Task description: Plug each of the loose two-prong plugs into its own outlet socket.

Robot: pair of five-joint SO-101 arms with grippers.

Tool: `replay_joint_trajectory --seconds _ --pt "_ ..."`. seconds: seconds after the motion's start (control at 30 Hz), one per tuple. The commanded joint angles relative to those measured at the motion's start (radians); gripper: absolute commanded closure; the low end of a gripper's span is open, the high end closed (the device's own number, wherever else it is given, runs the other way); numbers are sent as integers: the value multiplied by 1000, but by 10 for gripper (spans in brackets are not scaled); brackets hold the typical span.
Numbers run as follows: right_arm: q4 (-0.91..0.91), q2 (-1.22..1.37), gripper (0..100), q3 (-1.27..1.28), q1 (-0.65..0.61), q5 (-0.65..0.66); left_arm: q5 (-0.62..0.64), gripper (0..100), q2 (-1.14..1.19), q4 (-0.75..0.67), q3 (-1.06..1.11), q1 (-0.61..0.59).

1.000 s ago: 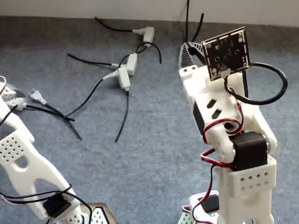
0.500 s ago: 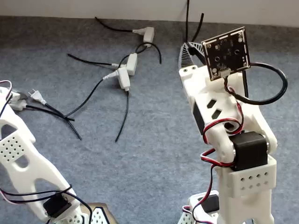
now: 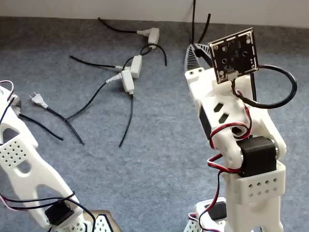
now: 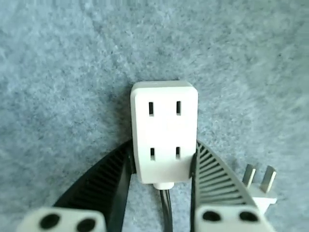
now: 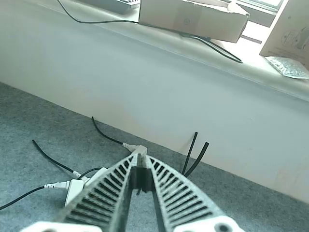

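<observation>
Legible text, numbers, brands, signs: none.

- Circuit board, high view: small pale marks on the dark face, too small to read.
- Cardboard box, right wrist view, on the ledge: one small mark on its side, unreadable.
- Carton beside it: faint line drawings, and any lettering is too small to tell.
- Outlet block, left wrist view: plain white face with slots and no lettering to be made out.
</observation>
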Motion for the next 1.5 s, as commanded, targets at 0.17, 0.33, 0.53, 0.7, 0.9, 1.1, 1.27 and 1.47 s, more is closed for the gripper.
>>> replay_joint_trajectory --seconds 0.17,0.33,0.53,0.7,0.9,1.1,1.27,1.47 --pt "4 -27 992 -4 -4 9 -83 993 -140 308 -315 113" --pt "4 -27 992 -5 -4 9 -81 993 -325 313 -289 150" --pt "4 -27 992 -7 -4 9 -84 993 -668 313 76 239" --pt "4 -27 992 -7 -4 9 -86 993 -1040 311 435 383" --pt "4 -28 992 -7 -2 9 -87 993 -1342 310 736 596" --pt "5 -28 992 -8 7 9 -135 992 -1389 310 1018 762" --pt "5 -28 992 -12 61 6 -285 992 -1399 224 1267 921" --pt "5 -28 992 -12 68 6 -425 992 -1399 20 1518 1001"
